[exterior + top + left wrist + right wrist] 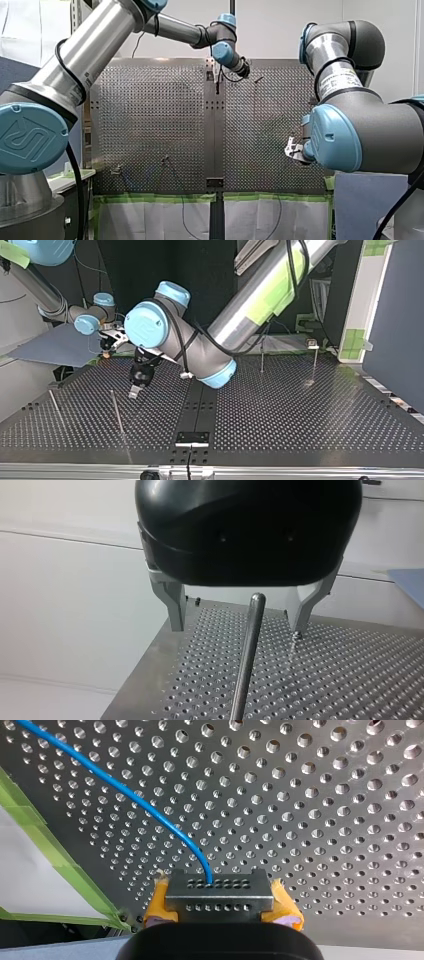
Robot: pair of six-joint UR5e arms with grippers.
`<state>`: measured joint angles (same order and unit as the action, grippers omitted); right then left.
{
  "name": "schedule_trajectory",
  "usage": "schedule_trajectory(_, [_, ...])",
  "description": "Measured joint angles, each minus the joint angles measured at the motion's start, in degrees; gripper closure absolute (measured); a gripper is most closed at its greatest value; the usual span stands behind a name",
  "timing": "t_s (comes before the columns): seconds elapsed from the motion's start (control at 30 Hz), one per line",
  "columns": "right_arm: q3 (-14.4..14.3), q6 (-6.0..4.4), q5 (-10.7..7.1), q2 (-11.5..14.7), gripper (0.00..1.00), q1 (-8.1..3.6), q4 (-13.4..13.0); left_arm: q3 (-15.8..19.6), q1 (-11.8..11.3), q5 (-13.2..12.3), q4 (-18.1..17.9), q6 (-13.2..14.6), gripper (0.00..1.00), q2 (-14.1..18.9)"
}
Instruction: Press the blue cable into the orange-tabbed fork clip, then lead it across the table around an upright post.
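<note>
My right end effector [220, 894] is closed on the blue cable [135, 800]. In the right wrist view the cable runs in over the holes of the tabletop [340, 820] and disappears between the fingers, with the yellow pads [159, 906] showing on either side. The grip is low over the surface and close to the tabletop's edge, near the green tape [47, 827]. I judge this is so the cable can be laid down and pushed into a slot rather than dangled. In the top view this end effector [107, 344] sits in the upper left of the frame, at the tabletop's back edge.

My left end effector [237, 629] is spread wide and holds nothing. In the left wrist view its two metal fingers [175, 605] stand on either side of an upright post [247, 655], clear of it. In the top view it [134, 392] hangs left of centre, just beside a post [117, 412], likely the same one. That open straddle looks like readiness to catch or steer the cable where it must bend round the post.

I cannot pick out the orange-tabbed clip with certainty in any view, so I cannot tell whether the cable is seated in it. No cable shows at the post, so the lead-around seems not yet done.
</note>
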<state>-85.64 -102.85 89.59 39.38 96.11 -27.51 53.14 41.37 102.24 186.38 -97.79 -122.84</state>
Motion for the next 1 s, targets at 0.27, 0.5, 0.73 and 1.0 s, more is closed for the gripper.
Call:
schedule_trajectory(0.27, [0.0, 0.0, -0.02, -0.05, 1.0, 0.03, -0.01, 0.0, 0.29, 1.33, 1.46, -2.15, 0.01, -0.46])
schedule_trajectory(0.5, [0.03, 0.0, -0.02, -0.06, 1.0, 0.03, -0.02, 0.01, 0.54, 3.68, 3.57, -2.64, 0.01, 0.23])
schedule_trajectory(0.73, [0.02, 0.0, -0.04, -0.06, 1.0, 0.06, -0.08, 0.01, 0.58, 7.03, 0.81, -4.13, 0.01, 4.02])
schedule_trajectory(1.0, [0.04, -0.08, -0.14, -0.05, 1.0, 0.07, -0.09, 0.01, 0.48, 8.15, 0.6, -3.31, 0.01, 8.55])
